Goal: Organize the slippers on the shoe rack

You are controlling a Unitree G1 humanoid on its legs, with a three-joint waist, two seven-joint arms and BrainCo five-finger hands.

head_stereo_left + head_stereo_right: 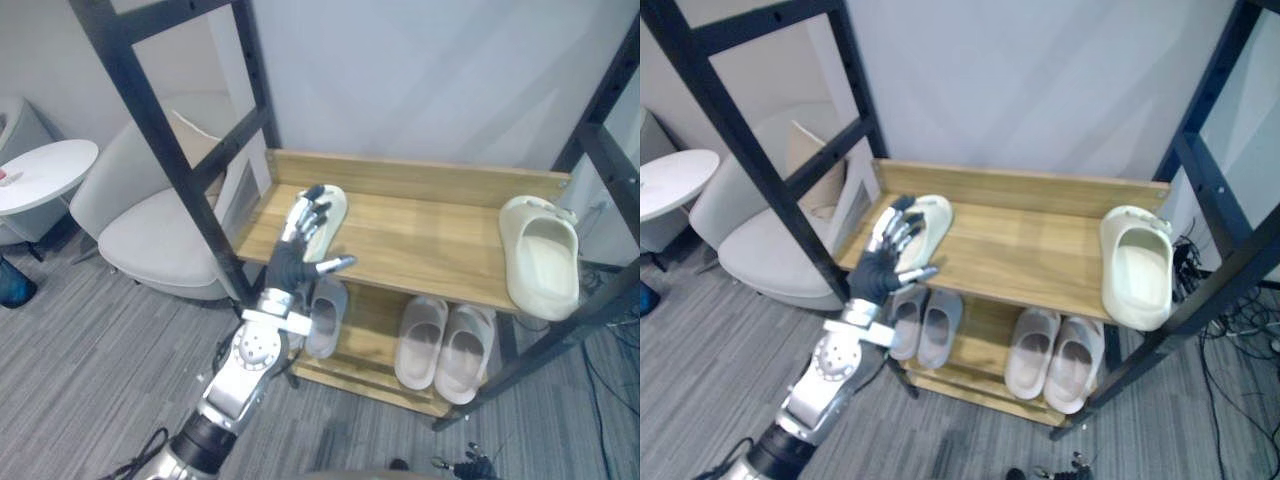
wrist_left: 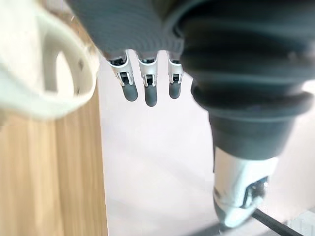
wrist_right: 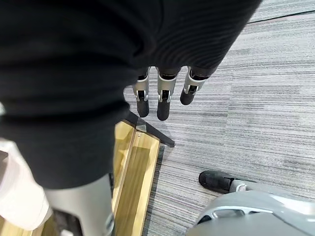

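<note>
**A:** Left eye view first: where are the slippers?

**B:** A cream left slipper [image 1: 335,205] lies at the left end of the rack's top shelf [image 1: 420,240]. The right slipper [image 1: 540,255] is at the far end, poking over the front edge. Other pairs [image 1: 445,345] sit on the shelf below.

**A:** And the left hand [image 1: 288,262]?

**B:** It is over the left slipper, fingers straight, thumb out, holding nothing. The right eye view agrees.

**A:** Left wrist view?

**B:** Its fingers [image 2: 145,91] are extended, with the slipper just beside them. I can't tell if they touch.

**A:** Right wrist view?

**B:** The right hand [image 3: 162,105] hangs above the carpet [image 3: 246,98], fingers straight, idle.

**A:** Which step is this?

**B:** Probably reaching for the left slipper. Next the fingers need to curl round it and carry it beside its mate.
</note>
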